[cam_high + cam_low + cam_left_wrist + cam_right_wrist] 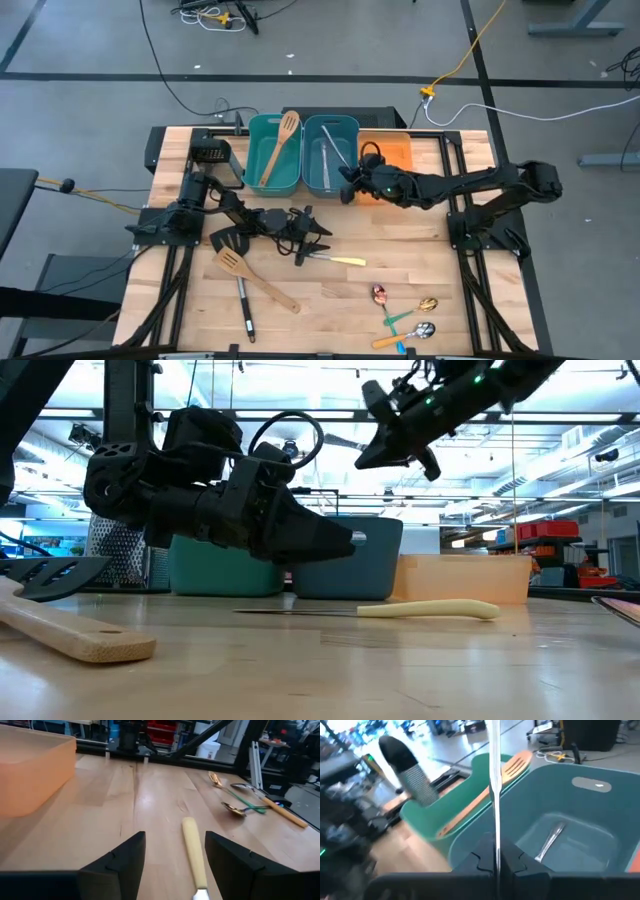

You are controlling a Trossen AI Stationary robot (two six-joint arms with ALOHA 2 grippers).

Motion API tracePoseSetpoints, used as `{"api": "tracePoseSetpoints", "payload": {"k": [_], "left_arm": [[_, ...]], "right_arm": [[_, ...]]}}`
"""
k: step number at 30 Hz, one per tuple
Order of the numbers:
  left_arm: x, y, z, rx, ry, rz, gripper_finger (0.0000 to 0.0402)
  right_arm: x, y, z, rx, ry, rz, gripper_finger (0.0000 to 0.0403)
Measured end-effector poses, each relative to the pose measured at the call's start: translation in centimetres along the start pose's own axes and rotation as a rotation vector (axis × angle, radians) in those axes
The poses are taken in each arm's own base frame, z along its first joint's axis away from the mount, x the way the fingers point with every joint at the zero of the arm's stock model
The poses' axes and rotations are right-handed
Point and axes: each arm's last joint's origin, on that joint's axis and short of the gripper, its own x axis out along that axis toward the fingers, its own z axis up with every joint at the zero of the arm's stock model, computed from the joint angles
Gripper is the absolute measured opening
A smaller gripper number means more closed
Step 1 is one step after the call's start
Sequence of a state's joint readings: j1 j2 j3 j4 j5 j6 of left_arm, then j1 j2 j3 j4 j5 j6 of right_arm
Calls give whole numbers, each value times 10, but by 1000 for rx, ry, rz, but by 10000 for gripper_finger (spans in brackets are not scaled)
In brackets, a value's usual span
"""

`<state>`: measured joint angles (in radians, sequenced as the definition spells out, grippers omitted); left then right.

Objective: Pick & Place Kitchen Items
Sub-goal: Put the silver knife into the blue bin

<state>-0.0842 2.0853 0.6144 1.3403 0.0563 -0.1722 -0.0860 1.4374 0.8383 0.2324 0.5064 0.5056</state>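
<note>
My right gripper (496, 862) hangs over the blue bin (332, 175), shut on a silver table knife (495, 780). Another silver knife (550, 842) lies on that bin's floor. A wooden slotted spatula (280, 148) leans in the teal bin (262, 170) beside it. My left gripper (175, 847) is low over the table and open. Its fingers are higher than the yellow-handled knife (194, 855), which lies flat on the wood. I see no touch. My right gripper pinches the silver knife between its two fingers at one end (495, 851); the fingers hide which end. The knife sticks out ahead along the fingers, seen edge-on. It is lifted clear above the blue bin.
An orange bin (395, 150) stands right of the blue one, and a black mesh box (210, 153) sits at the far left. On the table lie a wooden spatula (255, 278), a black turner (243, 310) and three coloured-handled spoons (405, 312) near the front.
</note>
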Motion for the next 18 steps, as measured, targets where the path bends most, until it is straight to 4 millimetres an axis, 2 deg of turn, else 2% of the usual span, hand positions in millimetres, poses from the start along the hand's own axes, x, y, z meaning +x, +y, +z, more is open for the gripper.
{"api": "tracePoseSetpoints", "payload": {"k": [9,18], "left_arm": [[0,-2,0,1,-2,-7,211],[0,-2,0,2,-2,-7,211]], "right_arm": [[32,-14,-4,95,-69,-42,1],[49,-30,-6,162,-107,-109,1]]}}
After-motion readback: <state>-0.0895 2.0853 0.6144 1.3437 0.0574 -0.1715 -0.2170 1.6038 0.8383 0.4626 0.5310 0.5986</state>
